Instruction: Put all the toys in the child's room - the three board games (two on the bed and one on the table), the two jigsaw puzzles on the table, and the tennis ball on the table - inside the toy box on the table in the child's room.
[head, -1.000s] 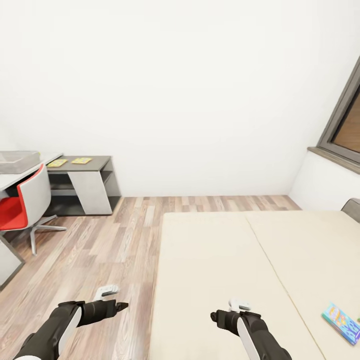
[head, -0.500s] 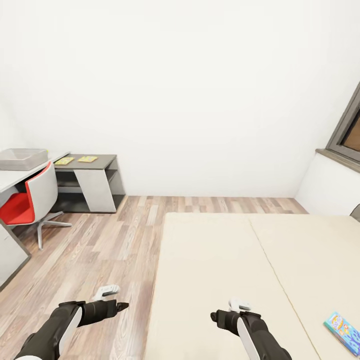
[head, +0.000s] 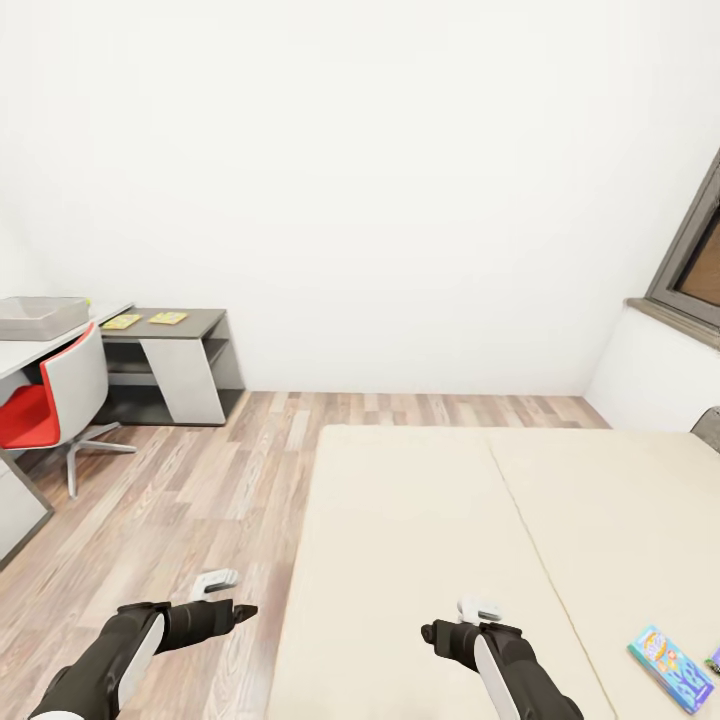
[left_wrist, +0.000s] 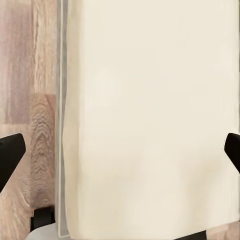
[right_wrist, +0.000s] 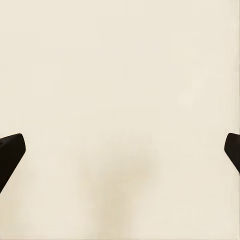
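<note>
A bright blue board game (head: 672, 668) lies flat on the beige bed (head: 470, 530), near its right side, to the right of my right gripper (head: 430, 632). That gripper hovers open over bare mattress (right_wrist: 120, 75) with nothing between its fingers. My left gripper (head: 247, 610) is open too, above the bed's left edge (left_wrist: 62, 120) and the wood floor. Far left, the pale grey toy box (head: 40, 317) stands on the table (head: 20, 358). Two jigsaw puzzles (head: 121, 321) (head: 167, 317) lie on the table's lower dark grey section. The tennis ball just shows behind the toy box's right back corner.
A red and white swivel chair (head: 50, 400) stands in front of the table. Wood-plank floor (head: 200, 490) runs between table and bed. A dark-framed window (head: 695, 260) and sill are at the right, and a grey headboard corner (head: 708, 428) shows there.
The whole picture has shifted as the camera moved: the bed and the blue board game now sit further left in view. Both arms hold the same pose.
</note>
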